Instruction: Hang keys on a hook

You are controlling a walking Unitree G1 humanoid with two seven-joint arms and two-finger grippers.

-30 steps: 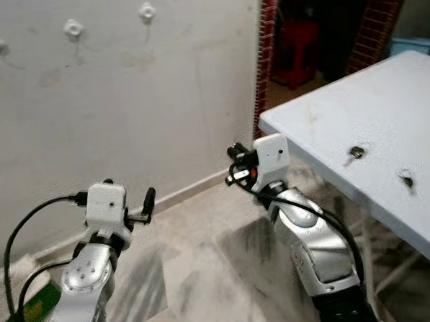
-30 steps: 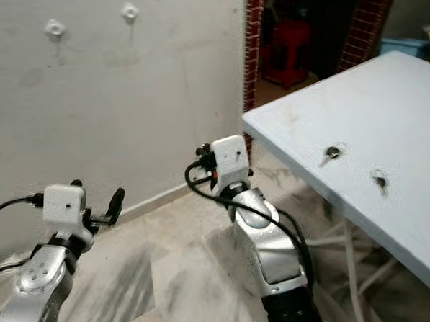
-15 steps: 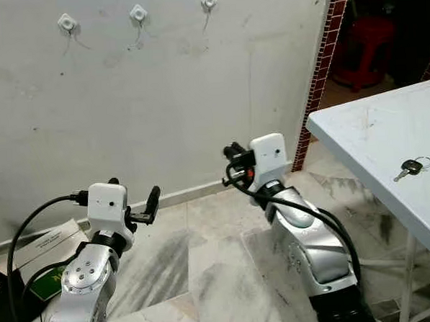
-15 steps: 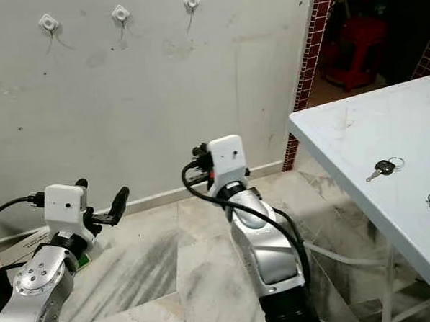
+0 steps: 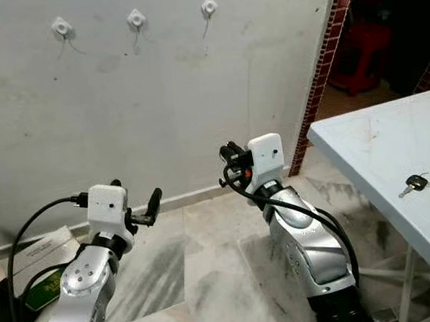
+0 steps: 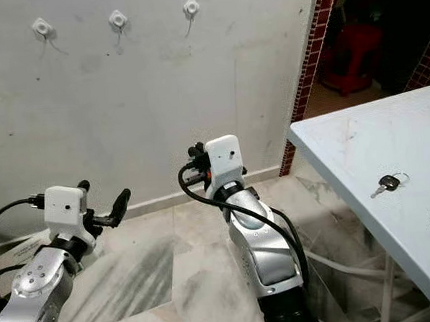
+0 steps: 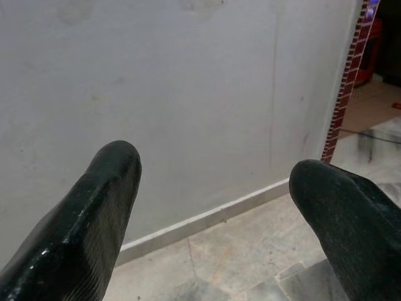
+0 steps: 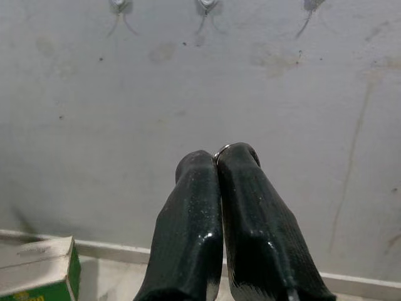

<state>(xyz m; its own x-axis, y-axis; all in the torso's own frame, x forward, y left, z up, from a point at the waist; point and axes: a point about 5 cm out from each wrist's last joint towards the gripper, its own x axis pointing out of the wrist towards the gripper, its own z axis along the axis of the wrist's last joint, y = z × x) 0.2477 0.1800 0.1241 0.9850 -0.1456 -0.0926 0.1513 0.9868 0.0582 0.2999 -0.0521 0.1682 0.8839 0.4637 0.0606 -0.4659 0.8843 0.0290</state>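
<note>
Carry step judged in hand: key ring [image 8: 235,148] pinched between closed fingers of right gripper [image 5: 229,154], held before wall. Left gripper [image 7: 213,188] spread wide, empty. Next: ring to be raised toward hooks [image 5: 209,5] (well above).

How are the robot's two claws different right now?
The left gripper has its black fingers spread wide with nothing between them; the right gripper has its fingers pressed together, a thin metal ring peeking out at the tips. The right gripper is held higher. Both point toward the wall with the hooks.
</note>
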